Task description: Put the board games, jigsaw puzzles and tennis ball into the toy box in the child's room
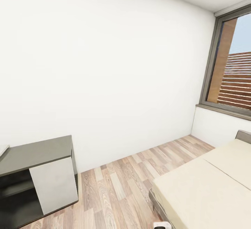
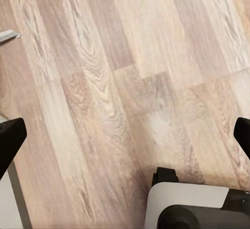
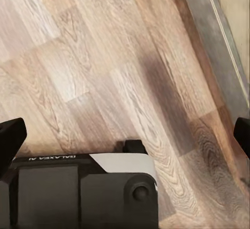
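- I'm in the child's room, facing a plain white wall [image 1: 104, 65]; the board games, puzzles, ball and toy box aren't anywhere I can see.
- The beige flat-topped bed [image 1: 209, 183] sits ahead to my right, bare where visible.
- A dark grey cabinet with a white door [image 1: 42, 173] stands left.
- My left hand [image 2: 125, 137] and right hand [image 3: 125, 135] hang over the pale wood plank floor [image 1: 118, 183], fingers spread wide, empty, tucked low for travel.

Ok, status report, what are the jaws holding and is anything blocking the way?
Left gripper open, empty. Right gripper open, empty, both over wood floor. No toys in sight; bed right, dark cabinet left, floor between them open.
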Controlling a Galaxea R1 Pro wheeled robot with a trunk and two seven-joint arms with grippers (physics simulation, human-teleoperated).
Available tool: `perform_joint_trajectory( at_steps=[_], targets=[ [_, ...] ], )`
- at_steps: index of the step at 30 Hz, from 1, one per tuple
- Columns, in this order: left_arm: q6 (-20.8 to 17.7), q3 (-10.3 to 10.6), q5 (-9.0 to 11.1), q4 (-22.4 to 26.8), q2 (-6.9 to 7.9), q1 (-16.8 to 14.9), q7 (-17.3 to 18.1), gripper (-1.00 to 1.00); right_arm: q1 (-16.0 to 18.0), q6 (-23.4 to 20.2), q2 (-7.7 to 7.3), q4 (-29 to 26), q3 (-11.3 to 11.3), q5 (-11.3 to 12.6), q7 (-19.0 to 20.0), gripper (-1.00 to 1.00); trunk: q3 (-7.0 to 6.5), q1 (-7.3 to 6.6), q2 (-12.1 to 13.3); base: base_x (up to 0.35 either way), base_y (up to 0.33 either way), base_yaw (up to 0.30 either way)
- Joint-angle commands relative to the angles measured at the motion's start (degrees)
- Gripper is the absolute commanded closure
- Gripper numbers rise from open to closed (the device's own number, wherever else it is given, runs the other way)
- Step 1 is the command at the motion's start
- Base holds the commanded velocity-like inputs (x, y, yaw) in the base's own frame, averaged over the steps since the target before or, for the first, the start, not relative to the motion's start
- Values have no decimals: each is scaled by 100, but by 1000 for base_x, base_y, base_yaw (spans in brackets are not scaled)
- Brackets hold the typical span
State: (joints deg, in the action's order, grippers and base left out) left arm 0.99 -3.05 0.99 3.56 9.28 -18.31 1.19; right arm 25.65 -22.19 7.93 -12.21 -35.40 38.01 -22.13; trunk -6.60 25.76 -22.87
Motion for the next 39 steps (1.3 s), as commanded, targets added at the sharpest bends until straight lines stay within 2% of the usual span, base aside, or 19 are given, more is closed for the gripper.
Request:
perform_joint_trajectory(
  at_steps=[1, 5, 12, 22, 39],
  targets=[
    [9, -29, 12, -5, -5, 3, 12, -100, -11, 78, -2, 52, -61, 47, -36, -100, 3, 2, -4, 0, 0, 0],
    [0, -29, 25, -11, -11, 18, 18, -100, -250, 360, -2, 147, -85, 49, -40, -100, 3, 2, -4, 0, 0, 0],
    [-7, -31, 32, -119, -42, 29, 21, -100, -464, 477, 22, 166, -96, 45, -37, -100, 3, 2, -4, 0, 0, 0],
    [-3, -34, 33, -127, -113, 38, 21, -100, -539, 636, 33, 172, -91, 49, -35, -100, 10, 2, -4, 0, 0, 0],
    [6, -38, 33, -128, -129, 50, 22, -100, -561, 593, 33, 279, -106, 48, 57, -100, 159, 2, -4, 0, 0, 0]
  ],
)
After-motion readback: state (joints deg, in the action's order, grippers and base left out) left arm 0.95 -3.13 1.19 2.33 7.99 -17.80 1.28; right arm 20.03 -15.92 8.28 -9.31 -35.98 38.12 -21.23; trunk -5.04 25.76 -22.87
